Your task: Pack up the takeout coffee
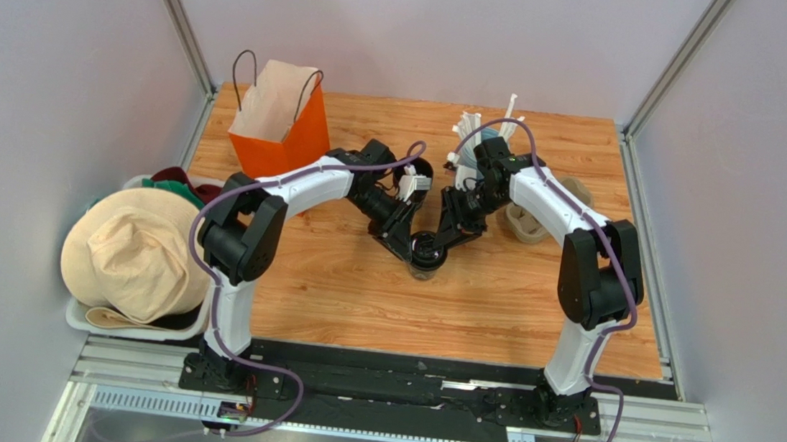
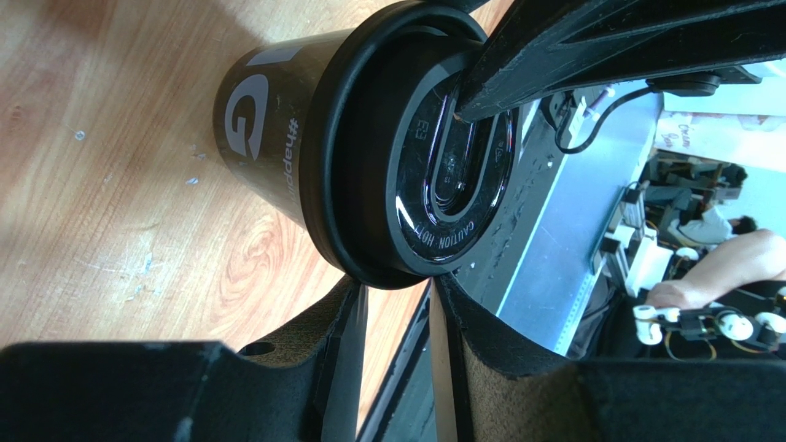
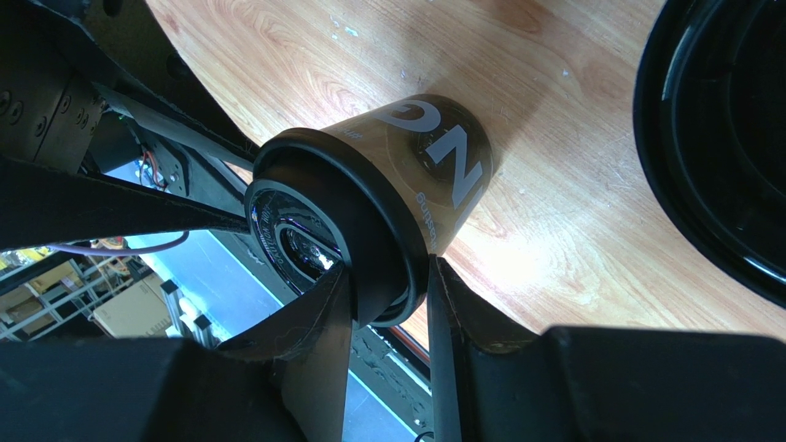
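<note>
White links, black joints and black bases (image 1: 215, 372) make up the left arm (image 1: 309, 183) and the right arm (image 1: 546, 198) — a thin purple cable (image 1: 194, 229) loops along each. The fingers (image 2: 503, 368) are broad, wedge-shaped, matte black.

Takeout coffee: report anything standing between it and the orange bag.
Only the left arm itself lies across the line from the takeout coffee to the orange bag. No loose thing shows between, though the arm hides some table.

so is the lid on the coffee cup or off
on: black lid sits seated on the cup, shown in both wrist views
</note>
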{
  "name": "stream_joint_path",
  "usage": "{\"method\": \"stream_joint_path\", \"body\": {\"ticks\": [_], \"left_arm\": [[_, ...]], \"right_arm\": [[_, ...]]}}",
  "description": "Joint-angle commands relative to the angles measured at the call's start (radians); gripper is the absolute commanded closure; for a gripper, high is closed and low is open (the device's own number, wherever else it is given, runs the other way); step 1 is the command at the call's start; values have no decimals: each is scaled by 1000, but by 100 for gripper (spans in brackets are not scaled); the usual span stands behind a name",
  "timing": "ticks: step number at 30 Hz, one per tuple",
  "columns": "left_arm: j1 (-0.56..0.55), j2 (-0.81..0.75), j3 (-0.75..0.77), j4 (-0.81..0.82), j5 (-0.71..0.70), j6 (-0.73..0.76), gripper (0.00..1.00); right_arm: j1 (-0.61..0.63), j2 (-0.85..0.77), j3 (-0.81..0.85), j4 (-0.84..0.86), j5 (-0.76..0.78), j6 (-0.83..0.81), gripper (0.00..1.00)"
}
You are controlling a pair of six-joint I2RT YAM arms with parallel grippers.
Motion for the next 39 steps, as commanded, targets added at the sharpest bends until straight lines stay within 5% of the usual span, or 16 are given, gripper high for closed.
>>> {"method": "stream_joint_path", "body": {"ticks": [1,9,27,39], "left_arm": [[-29,36,-35,79,-244,106,65],[22,-84,53,13,-135,161,53],[94,-240,68,-62,10,250,42],[136,-234,61,-114,-1,310,41]], "right_arm": [[21,40,-14,103,192,-12,96],[21,9,-3,91,172,-19,96],[21,32,42,40,118,-68,92],[21,14,78,5,156,-75,64]]}}
